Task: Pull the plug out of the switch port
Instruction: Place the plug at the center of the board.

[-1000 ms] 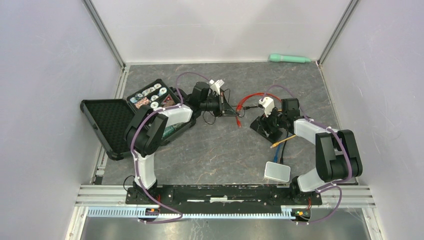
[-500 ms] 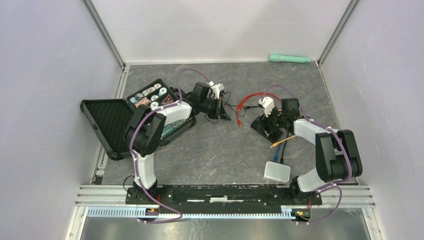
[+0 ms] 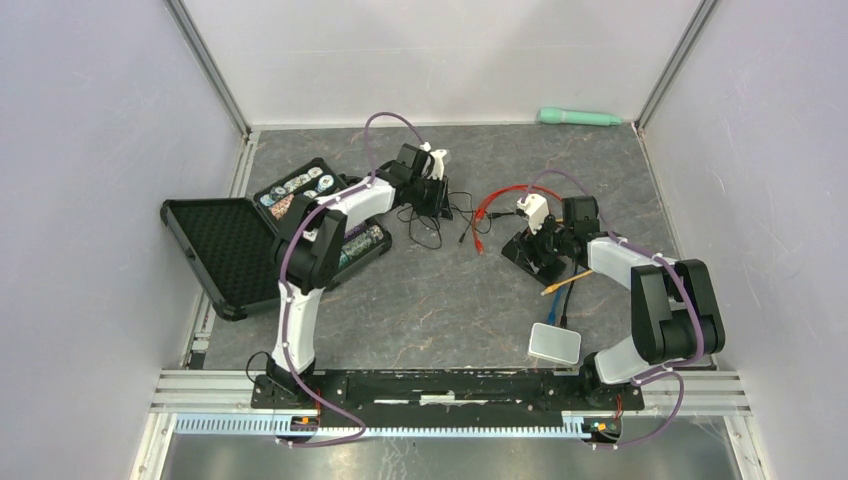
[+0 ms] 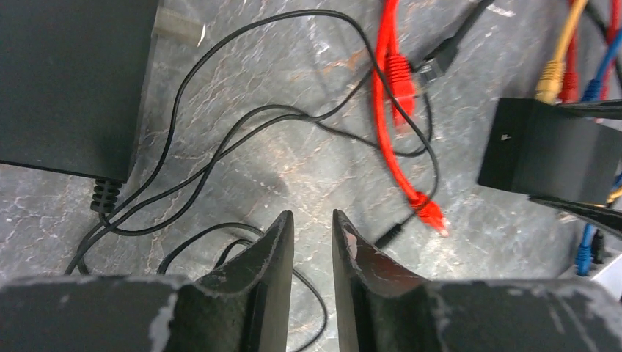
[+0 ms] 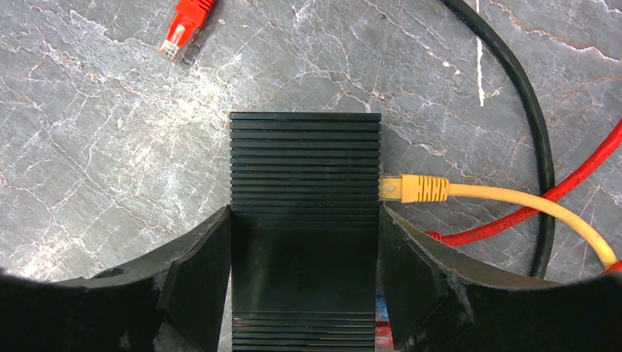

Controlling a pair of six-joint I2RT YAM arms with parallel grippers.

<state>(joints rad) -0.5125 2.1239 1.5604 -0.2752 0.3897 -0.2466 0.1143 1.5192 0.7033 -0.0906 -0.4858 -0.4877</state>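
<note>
My left pincer (image 4: pixel 313 242) has swung away nearly closed and empty, the red plug (image 4: pixel 429 213) lying free on the tabletop (image 4: pixel 293 158) (out, I judge), while my right pincer (image 5: pixel 305 246) clamps the switch (image 5: pixel 305 220).

Grey marbled tabletop (image 3: pixel 440 300), lilac walls (image 3: pixel 100 150)

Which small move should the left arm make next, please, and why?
Probably keep moving away to the left: the red plug lies free of the switch, which the right gripper clamps, while the left gripper, nearly closed, holds nothing.
</note>
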